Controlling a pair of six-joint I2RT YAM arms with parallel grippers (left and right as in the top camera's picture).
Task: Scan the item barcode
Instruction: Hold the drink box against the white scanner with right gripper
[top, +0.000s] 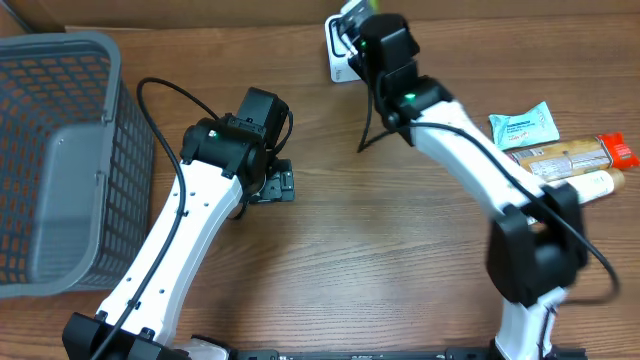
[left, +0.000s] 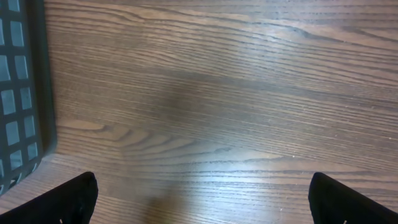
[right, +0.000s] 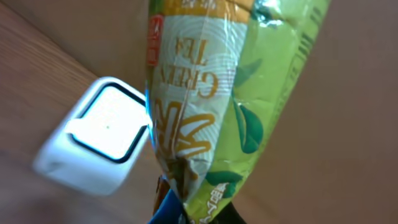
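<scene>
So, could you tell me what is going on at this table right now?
The right gripper is shut on a green tea packet, holding it beside the white scanner at the far edge of the table. The left gripper hangs open next to the grey basket, holding nothing. A few more snacks lie on the right side.

Soft, even light falls on the brown wooden table (top: 340, 260). The shiny green tea packet (right: 249, 106) shows glare and close-up blur.
</scene>
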